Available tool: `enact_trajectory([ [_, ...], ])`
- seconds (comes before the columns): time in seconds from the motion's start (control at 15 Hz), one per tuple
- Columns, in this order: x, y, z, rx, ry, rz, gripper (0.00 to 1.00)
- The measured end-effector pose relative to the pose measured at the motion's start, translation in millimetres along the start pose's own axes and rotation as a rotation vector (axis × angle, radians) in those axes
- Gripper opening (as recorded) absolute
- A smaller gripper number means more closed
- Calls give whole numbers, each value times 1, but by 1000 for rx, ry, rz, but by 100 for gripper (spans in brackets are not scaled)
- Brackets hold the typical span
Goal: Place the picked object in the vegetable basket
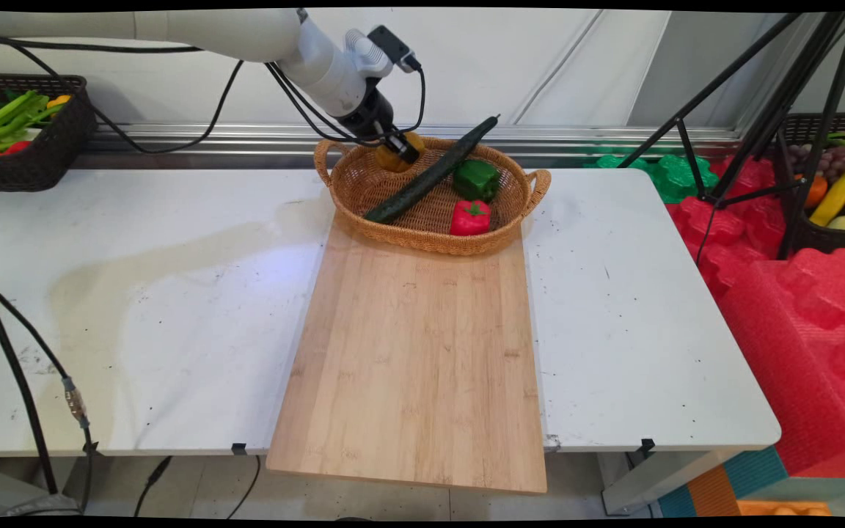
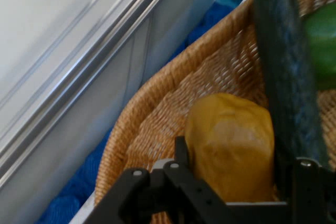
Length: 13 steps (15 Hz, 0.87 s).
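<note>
In the upper middle of the main view the gripper [image 1: 402, 150] reaches down into the left rear part of a woven wicker basket [image 1: 364, 192], and its fingers stand on either side of a yellow-orange pepper [image 1: 392, 160]. In the hand view the same yellow-orange pepper [image 2: 231, 148] fills the lower centre, with the black linkage of the gripper [image 2: 231, 195] rising on both sides of it; the claw sits narrowed around the pepper and appears to clasp it, though the fingertips themselves are hidden below the frame edge. The basket [image 2: 157, 103] curves across the hand view from lower left to upper right, against a grey wall rail. Just right of the pepper, a long dark green cucumber [image 1: 430, 174] lies diagonally across the basket, its upper end resting on the far rim and poking past it; in the hand view the cucumber [image 2: 286, 72] runs down the right side, touching or nearly touching the pepper. A green pepper [image 1: 476, 180] sits right of the cucumber, and a red pepper [image 1: 470, 218] lies below it near the basket's front rim. The basket stands on the far end of a long wooden board [image 1: 411, 352] that lies on the white table [image 1: 136, 293] and overhangs its near edge. A dark basket of vegetables [image 1: 23, 132] sits at the upper left of the frame.
</note>
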Motion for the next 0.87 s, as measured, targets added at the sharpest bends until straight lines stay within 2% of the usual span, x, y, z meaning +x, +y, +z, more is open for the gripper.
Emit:
enact_trajectory([
  [0.6,-10,-11,26,-25,-46,-11,0],
  [0.67,-10,-12,27,-27,-47,-12,100],
  [0.87,-9,-14,29,-24,-41,-11,100],
])
